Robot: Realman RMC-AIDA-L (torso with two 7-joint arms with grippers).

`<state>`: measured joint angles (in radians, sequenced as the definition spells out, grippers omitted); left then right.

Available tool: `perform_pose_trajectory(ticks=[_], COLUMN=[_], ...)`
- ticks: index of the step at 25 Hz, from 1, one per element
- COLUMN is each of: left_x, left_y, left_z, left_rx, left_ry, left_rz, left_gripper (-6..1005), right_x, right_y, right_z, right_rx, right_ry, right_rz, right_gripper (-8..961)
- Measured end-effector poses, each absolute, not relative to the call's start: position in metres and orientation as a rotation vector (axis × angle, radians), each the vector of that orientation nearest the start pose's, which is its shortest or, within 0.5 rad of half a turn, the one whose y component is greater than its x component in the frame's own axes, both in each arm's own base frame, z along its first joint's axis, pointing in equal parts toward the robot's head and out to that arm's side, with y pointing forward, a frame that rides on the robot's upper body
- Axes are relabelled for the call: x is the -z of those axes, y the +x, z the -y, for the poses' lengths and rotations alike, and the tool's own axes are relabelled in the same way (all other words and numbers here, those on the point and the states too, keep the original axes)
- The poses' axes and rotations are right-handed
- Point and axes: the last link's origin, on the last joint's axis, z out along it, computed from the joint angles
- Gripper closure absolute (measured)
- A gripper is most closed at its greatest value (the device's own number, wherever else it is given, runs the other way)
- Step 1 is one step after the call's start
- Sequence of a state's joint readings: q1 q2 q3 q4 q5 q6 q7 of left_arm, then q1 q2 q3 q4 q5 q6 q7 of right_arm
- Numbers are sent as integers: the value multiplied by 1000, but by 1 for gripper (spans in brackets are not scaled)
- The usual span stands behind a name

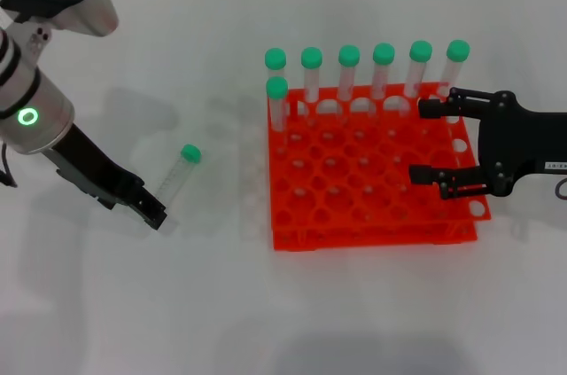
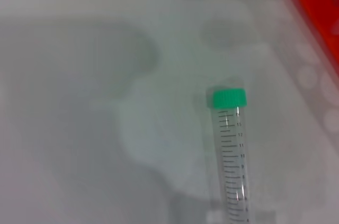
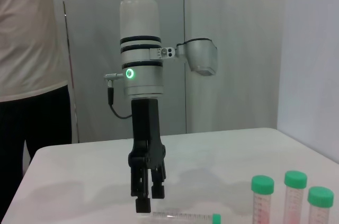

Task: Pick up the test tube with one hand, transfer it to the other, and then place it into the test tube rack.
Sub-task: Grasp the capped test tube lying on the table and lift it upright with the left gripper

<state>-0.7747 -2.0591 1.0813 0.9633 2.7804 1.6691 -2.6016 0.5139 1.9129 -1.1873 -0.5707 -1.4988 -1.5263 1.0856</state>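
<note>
The test tube lies flat on the white table left of the rack, its green cap pointing away from me. The left wrist view shows the test tube from above with its graduation marks. My left gripper, on the green-ringed arm, hangs low just beside the tube's tapered end; in the right wrist view the left gripper has its fingers wide apart with nothing between them. My right gripper hovers open over the right side of the orange test tube rack.
Several green-capped tubes stand in the rack's far row, with one more at the left of the row in front of it. Three such caps show in the right wrist view. A rack corner shows in the left wrist view.
</note>
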Motion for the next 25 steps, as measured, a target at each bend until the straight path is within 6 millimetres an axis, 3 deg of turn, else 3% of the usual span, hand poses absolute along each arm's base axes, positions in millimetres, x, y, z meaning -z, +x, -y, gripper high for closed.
perform_pose_trajectory(ticks=[6, 14, 25], left_x=[-6, 2, 9], left_y=[-231, -232, -229], left_z=[-364, -366, -366], left_rx=[-697, -727, -717], left_ry=[-2408, -2381, -2380], left_rz=[1450, 1435, 1444], left_gripper=[140, 477, 529], right_x=[-14, -15, -13], right_y=[246, 246, 246], right_z=[-334, -333, -334], right_rx=[-753, -758, -759], right_ry=[-2807, -2812, -2805], right_rz=[-116, -113, -117], right_gripper=[81, 81, 81])
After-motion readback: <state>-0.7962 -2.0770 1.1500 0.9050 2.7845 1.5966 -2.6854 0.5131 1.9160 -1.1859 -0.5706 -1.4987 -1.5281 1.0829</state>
